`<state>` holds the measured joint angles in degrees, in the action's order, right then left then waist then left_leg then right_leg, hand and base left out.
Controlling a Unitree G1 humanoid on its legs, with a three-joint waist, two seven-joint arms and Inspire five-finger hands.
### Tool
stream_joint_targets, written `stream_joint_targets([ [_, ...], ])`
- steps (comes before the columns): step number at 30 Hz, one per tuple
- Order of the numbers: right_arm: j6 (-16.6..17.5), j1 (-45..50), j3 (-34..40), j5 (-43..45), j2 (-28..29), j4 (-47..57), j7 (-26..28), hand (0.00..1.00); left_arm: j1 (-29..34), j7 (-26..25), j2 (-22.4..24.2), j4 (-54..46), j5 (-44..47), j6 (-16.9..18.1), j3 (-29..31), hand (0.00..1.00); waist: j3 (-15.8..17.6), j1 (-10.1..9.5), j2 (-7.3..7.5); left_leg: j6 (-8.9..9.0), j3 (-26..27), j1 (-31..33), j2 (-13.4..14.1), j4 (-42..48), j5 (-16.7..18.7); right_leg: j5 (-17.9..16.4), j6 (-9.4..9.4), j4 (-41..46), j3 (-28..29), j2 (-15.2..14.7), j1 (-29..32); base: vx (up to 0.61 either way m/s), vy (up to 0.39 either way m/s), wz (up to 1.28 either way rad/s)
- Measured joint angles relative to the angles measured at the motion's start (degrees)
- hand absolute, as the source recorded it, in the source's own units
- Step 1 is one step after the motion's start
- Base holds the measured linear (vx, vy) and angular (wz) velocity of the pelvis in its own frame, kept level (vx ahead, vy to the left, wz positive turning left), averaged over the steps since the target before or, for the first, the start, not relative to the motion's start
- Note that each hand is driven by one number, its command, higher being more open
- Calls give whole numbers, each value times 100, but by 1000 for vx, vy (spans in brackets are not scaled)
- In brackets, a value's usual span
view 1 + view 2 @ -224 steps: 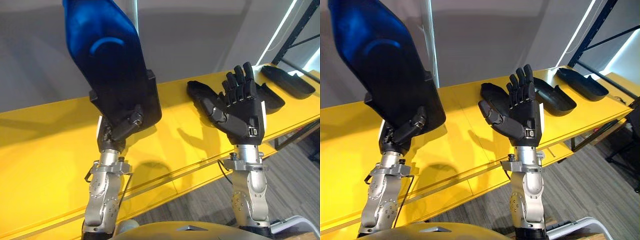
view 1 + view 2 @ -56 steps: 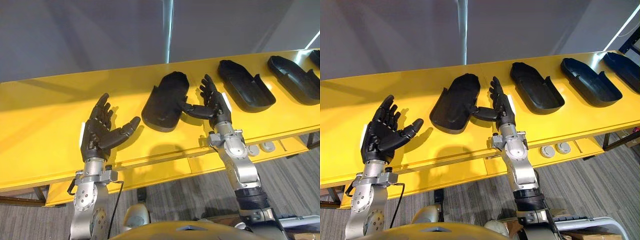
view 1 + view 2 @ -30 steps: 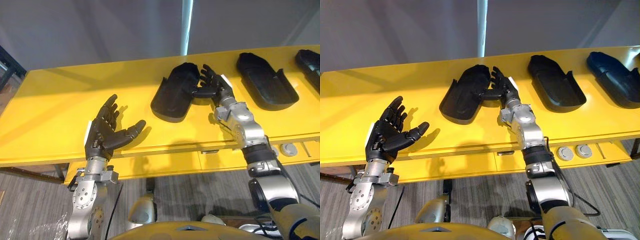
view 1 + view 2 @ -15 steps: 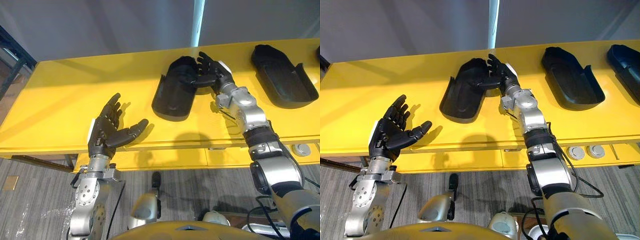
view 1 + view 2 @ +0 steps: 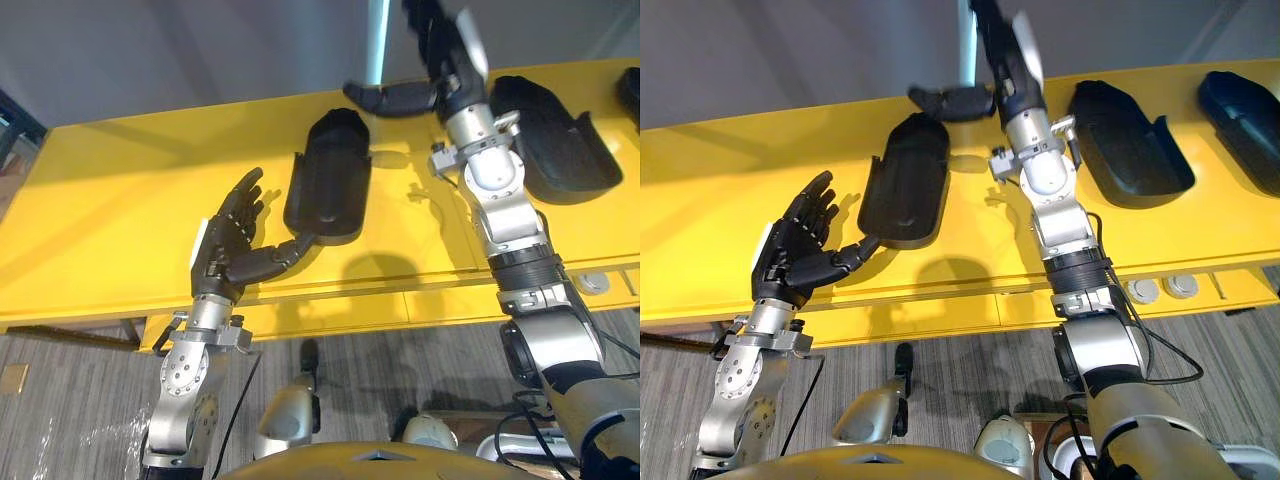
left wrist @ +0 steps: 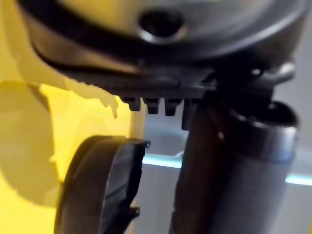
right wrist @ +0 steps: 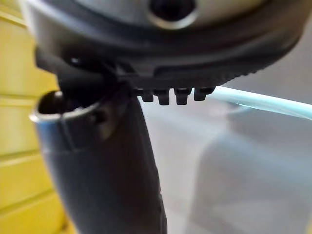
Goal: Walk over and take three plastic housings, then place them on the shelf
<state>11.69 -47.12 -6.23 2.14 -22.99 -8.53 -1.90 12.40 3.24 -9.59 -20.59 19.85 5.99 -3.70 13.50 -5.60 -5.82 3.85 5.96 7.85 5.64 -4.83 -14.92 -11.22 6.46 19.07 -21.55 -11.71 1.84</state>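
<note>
At the left, the left hand (image 5: 225,258) is seen palm facing right over the front edge of the yellow shelf (image 5: 120,200). Its fingers (image 5: 245,200) are held straight and slightly apart, and nothing is held in them. Its thumb (image 5: 285,250) is stretched out towards the near end of the first plastic housing (image 5: 330,185); whether the tip touches that end cannot be told. This black housing is laid lengthwise on the shelf, hollow side up, with its rounded end towards the grey wall (image 5: 200,50). In the left wrist view the housing's rim (image 6: 105,185) is shown just beside the thumb.

To the right, the right hand (image 5: 445,60) is seen high above the shelf, apart from every housing. Its fingers are kept straight and together, pointing upward, its thumb (image 5: 390,98) is stuck out sideways over the shelf's back edge, and nothing is gripped.

Further right, a second housing (image 5: 555,140) is laid on the shelf, and a third housing (image 5: 1245,105) is found at the far right.
</note>
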Motion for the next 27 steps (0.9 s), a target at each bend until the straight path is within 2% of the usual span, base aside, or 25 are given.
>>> stream_joint_targets([
  [2,293,361,185,-1,-1,952,-162,100,-109,0,-7,110,2,-13,-118,100,-17,120,33,-9,72,-56,-2,-6,69,19,22,-46,56,0,-34,3,-33,-15],
  [5,373,912,297,78,-5,1689,-152,100,-140,7,-34,181,1,-178,-158,100,-25,227,52,-27,210,-101,11,-22,94,116,45,-196,163,28,-54,13,-13,-21],
  [7,321,1356,364,208,-6,1961,-118,100,-175,1,-51,244,-1,-418,-248,100,-35,292,65,-48,276,-135,10,-24,121,197,63,-329,216,45,-106,16,2,-17],
  [9,120,1848,490,402,-5,2220,-55,100,-181,-30,-45,263,-27,-794,-348,100,-39,301,72,-65,382,-135,22,-25,137,321,75,-468,311,74,-110,18,6,-22],
  [12,-81,2467,751,591,4,2547,147,100,-245,-137,-40,239,-37,-935,-327,100,-51,305,85,-70,403,-143,15,-26,147,422,96,-648,309,91,-193,6,2,-3],
  [16,-149,3224,910,624,81,3016,428,100,-229,-272,-39,249,-248,-994,-308,100,-175,308,187,-55,459,-132,13,-27,201,515,119,-825,345,109,-226,13,5,-7],
  [20,-148,3797,1119,788,227,3182,669,100,-104,-329,-37,243,-253,-977,-174,100,-278,440,325,-55,502,-133,10,-28,227,604,138,-1006,389,131,-271,9,2,-6],
  [24,-156,4232,1326,1041,388,3198,914,100,-87,-473,-29,226,-257,-977,-112,100,-285,461,334,-56,569,-131,39,-28,229,662,127,-1137,477,177,-269,-20,-1,-9],
  [27,-583,4600,1344,1328,581,3350,1190,100,-51,-605,30,190,-485,-961,56,100,-287,522,338,-52,599,-122,78,-27,229,682,95,-1207,506,221,-268,5,-15,-7],
])
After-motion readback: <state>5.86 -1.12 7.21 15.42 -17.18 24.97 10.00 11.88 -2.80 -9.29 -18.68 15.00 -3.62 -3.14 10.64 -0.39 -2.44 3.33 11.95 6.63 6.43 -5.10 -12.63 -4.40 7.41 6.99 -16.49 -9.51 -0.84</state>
